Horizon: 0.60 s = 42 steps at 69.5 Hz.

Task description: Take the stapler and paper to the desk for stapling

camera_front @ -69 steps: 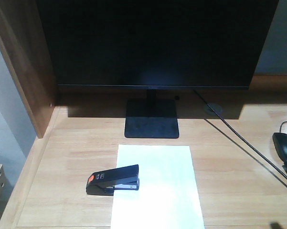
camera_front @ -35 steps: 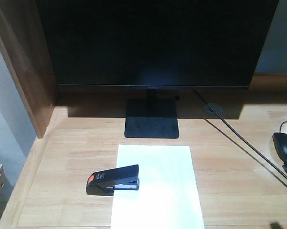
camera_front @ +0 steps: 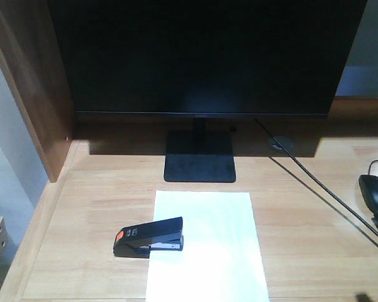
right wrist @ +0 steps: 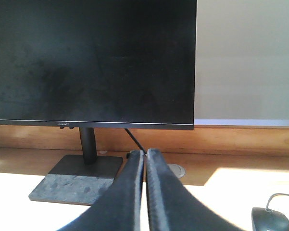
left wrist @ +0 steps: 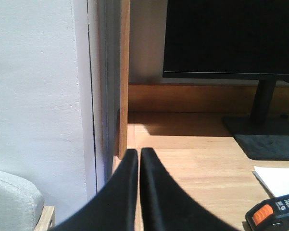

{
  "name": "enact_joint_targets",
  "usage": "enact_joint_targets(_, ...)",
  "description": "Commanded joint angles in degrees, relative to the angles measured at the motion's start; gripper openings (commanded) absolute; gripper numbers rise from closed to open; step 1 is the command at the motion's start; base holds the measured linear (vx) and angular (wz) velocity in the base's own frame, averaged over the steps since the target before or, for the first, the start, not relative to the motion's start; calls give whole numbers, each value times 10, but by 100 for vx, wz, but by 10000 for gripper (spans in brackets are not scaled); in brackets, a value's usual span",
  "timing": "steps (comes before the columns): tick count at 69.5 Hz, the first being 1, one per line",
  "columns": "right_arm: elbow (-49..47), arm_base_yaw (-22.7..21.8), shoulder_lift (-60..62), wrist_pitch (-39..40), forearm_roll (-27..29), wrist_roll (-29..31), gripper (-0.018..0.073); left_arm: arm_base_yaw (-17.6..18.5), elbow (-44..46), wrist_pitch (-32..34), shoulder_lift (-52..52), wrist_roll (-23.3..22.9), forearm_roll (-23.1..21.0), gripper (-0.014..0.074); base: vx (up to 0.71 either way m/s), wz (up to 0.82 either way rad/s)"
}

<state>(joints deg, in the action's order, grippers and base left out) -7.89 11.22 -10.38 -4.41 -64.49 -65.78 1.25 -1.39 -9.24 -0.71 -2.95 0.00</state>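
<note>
Dark monitor [camera_front: 201, 56] on square stand [camera_front: 199, 156], black mouse [camera_front: 375, 190] rightward

From my right wrist camera, the right gripper [right wrist: 144, 153] has its fingers pressed together, nothing between them. Beyond the fingertips stands a dark monitor [right wrist: 92, 62]; its stand base [right wrist: 77, 180] lies left of the fingers. A black mouse [right wrist: 271, 221] sits far right on the desk [right wrist: 231, 185].
</note>
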Motion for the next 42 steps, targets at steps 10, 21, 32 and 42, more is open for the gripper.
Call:
enact_joint_targets(10,-16,0,-5,16,-9,1,-6,-2,-6,40,-9,-5,-7,-6,0,0)
enact_joint_targets(21,-16,0,-5,13,6,5,-6,-2,-6,40,-9,-5,-7,-6,0,0)
enact_joint_targets(32,-16,0,-5,0,177,154,-6,-2,-6,40,-9,-5,-7,-6,0,0)
enact_joint_targets(42,-16,0,-5,0,458,464,-6,-2,-6,40,-9,-5,-7,-6,0,0)
